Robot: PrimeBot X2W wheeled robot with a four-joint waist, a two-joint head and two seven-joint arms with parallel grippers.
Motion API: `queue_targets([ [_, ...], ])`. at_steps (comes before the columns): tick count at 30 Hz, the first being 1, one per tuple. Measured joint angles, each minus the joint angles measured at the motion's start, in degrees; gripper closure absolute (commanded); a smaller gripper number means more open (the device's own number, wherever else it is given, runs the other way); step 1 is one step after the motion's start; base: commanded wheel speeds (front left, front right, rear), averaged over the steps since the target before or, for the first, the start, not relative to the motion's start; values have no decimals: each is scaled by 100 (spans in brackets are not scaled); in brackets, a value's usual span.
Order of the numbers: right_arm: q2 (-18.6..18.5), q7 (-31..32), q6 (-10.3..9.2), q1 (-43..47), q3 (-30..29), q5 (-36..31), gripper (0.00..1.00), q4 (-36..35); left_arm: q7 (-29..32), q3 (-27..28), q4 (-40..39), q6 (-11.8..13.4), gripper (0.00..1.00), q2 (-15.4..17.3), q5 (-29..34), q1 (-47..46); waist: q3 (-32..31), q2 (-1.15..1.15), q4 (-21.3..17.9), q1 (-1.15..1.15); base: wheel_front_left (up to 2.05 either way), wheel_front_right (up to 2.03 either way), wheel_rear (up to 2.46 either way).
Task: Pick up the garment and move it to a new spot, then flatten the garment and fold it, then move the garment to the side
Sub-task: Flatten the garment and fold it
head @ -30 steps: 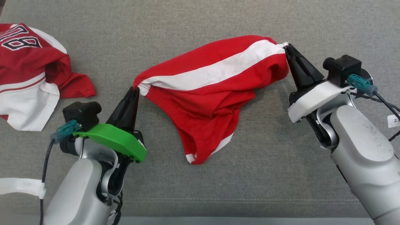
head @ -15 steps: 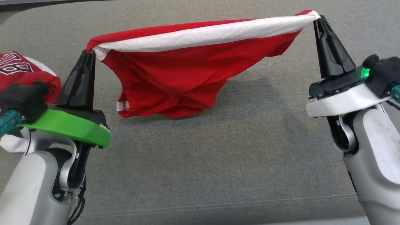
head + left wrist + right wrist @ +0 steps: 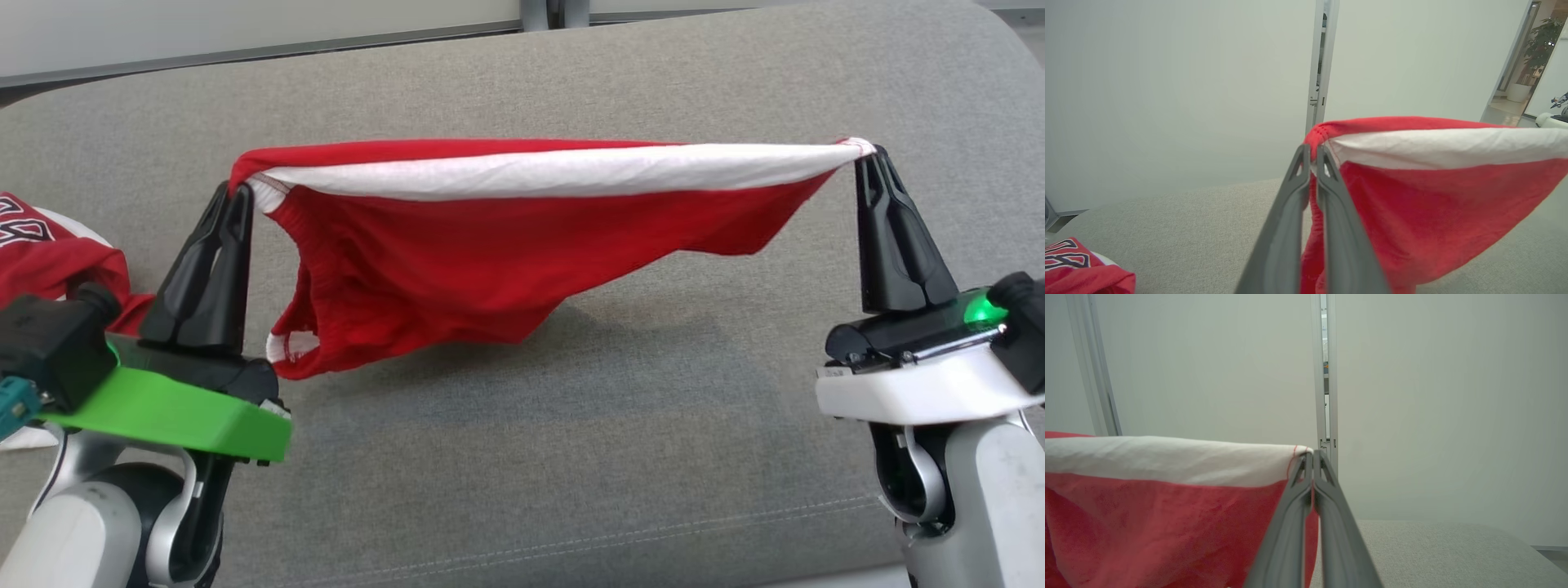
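Across the middle of the head view, the garment (image 3: 490, 269) hangs in the air, stretched between the two tools. The left tool (image 3: 241, 192) is clamped on its corner at centre left and the right tool (image 3: 867, 159) is clamped on the opposite corner at upper right. A second ago this cloth lay bunched on the grey bench (image 3: 571, 457) with the tools much closer together. Half a second ago its lower folds seemed to rest on the fabric surface. Now they hang free, with a soft shadow under them. The camera has also tilted up, so part of the shift in the picture is not the cloth's own. By my reading the pick-up is done and the carry to a new spot is in hand, while flattening and folding are not yet begun. Its top edge runs nearly straight and taut, a white band along it with red above and below. The red body sags deepest toward the left, where a white-trimmed opening droops near the green wrist plate. Each wrist view shows the fingers pressed together on the hem, with cloth spilling to one side. A second red and white jersey (image 3: 49, 261) lies at the left edge of the frame, well apart from the work.
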Motion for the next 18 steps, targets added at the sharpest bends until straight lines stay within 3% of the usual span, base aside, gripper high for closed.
queue_targets([
  [6,45,182,0,72,-100,-143,100,-538,131,75,-281,3,100,193,54,-36,-15,0,-79,0,0,0,0],
  [10,-100,387,-1,-304,13,-148,100,-520,341,35,-243,-155,100,244,-64,-378,53,0,-118,0,0,0,0],
  [13,-324,470,0,-1000,148,-78,100,-87,493,19,141,-363,100,226,-283,-920,174,0,-140,0,0,0,0],
  [18,-704,386,-1,-2670,330,100,100,1217,634,-56,1473,-799,100,25,-487,-2379,449,0,-150,0,0,0,0],
])
